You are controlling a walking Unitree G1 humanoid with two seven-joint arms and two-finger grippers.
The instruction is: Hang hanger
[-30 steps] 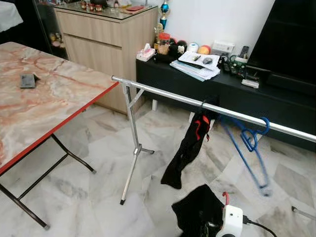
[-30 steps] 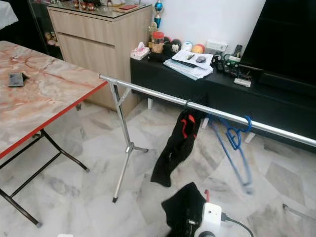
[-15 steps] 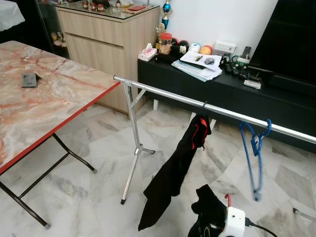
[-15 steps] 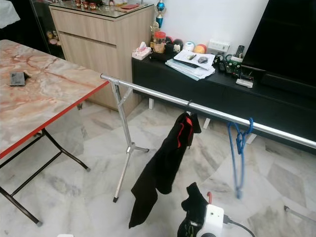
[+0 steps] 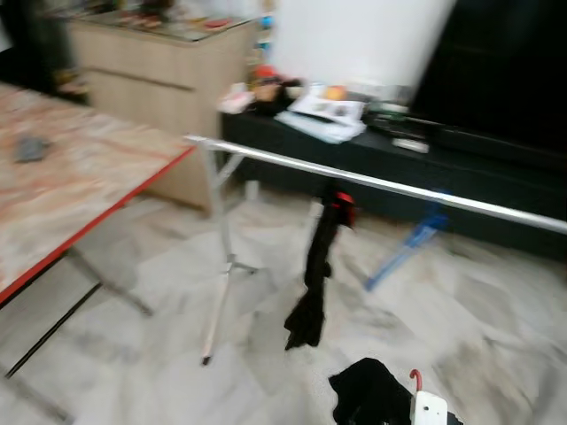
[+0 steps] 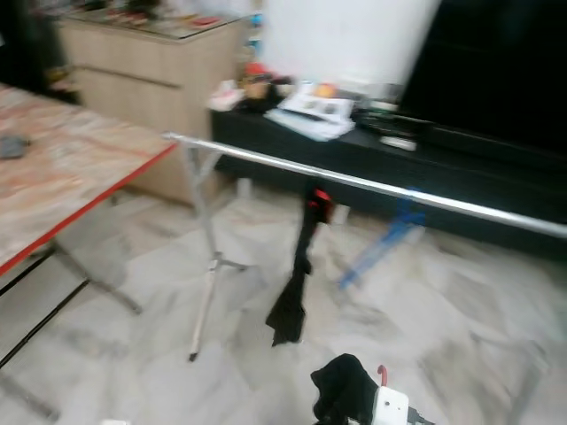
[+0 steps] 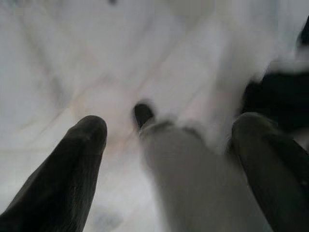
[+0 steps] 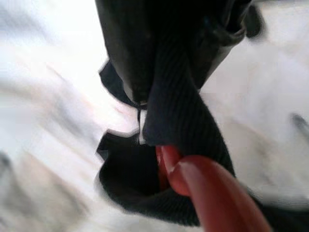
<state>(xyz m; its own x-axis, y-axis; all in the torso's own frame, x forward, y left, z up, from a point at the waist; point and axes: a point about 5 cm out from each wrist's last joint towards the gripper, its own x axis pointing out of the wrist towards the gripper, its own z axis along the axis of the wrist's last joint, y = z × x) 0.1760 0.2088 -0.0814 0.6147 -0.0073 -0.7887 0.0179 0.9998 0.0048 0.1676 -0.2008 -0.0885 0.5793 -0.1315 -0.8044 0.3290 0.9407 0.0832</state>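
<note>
Right claw, low and nearest, grasps a red hanger draped in black cloth; the silver rail runs crosswise ahead and above; left claw is spread, empty.

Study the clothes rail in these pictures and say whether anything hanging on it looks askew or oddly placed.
Yes. The blue hanger on the silver rail juts out at a steep slant instead of hanging straight down. Beside it, the black garment dangles in a narrow, bunched strip rather than spread flat. The pictures are blurred.
</note>
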